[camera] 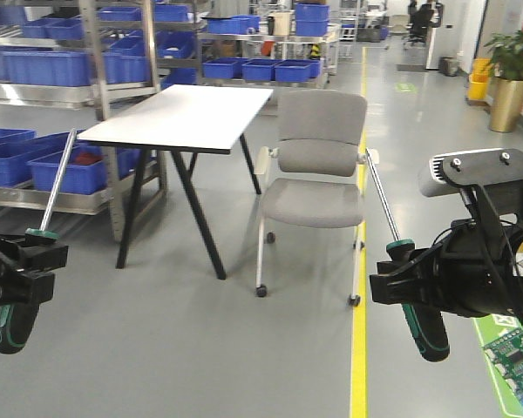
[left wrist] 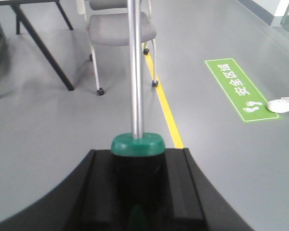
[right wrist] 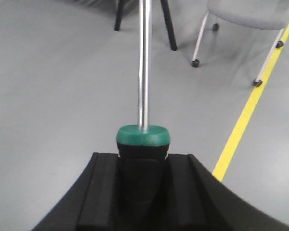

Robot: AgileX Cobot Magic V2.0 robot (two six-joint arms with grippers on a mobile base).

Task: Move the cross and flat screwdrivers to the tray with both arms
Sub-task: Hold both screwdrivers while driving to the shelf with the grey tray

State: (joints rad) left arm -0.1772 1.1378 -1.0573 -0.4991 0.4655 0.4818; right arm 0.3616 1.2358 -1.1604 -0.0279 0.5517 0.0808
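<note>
My left gripper (camera: 30,261) is shut on a screwdriver (camera: 48,209) with a green-and-black handle; its steel shaft points up and away. In the left wrist view the black fingers (left wrist: 180,183) clamp the handle (left wrist: 137,144) and the shaft (left wrist: 135,67) runs straight up. My right gripper (camera: 410,279) is shut on a second screwdriver (camera: 383,209) of the same look, handle hanging below. In the right wrist view the fingers (right wrist: 183,187) clamp its handle (right wrist: 143,136). Both tips are out of clear view, so I cannot tell cross from flat. No tray shows.
A white table (camera: 187,117) with black legs stands ahead on the left, a grey wheeled chair (camera: 318,165) beside it. Shelves with blue bins (camera: 61,165) line the left. A yellow floor line (camera: 359,348) runs forward. A green floor sign (left wrist: 238,89) lies right.
</note>
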